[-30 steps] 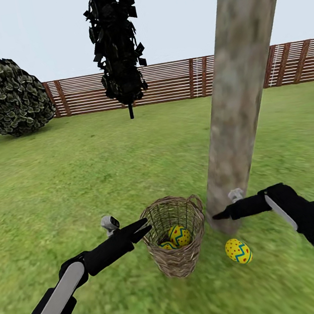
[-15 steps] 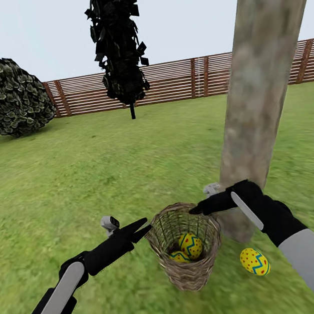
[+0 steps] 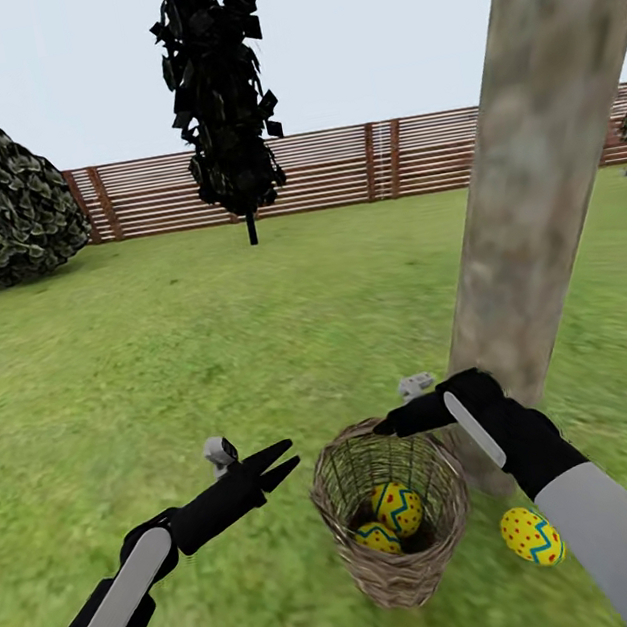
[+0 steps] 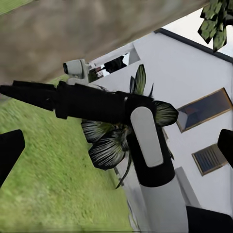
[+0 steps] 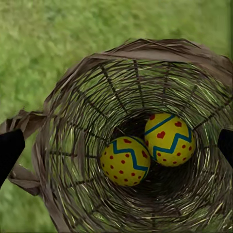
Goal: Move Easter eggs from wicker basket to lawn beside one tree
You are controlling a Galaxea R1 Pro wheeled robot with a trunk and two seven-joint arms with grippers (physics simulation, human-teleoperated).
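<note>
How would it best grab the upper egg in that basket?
Probably straight down through the basket's open mouth, jaws closing across the upper egg's rounded middle. The woven walls block the sides, and the other egg leans against it, so one jaw needs that gap.

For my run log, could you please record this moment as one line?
yellow zigzag eggs in brown wicker basket: two | third egg: grass beside pale trunk | right gripper: open, above basket rim | left gripper: open, beside basket

The lawn (image 3: pixel 162 378) is short, mottled green grass that reaches back to a wooden fence (image 3: pixel 331 167). A wicker basket (image 3: pixel 400 573) stands on it near the foot of a thick tree trunk (image 3: pixel 530 208). One yellow egg (image 3: pixel 531 535) lies on the grass just beside the basket, close to the trunk.
</note>
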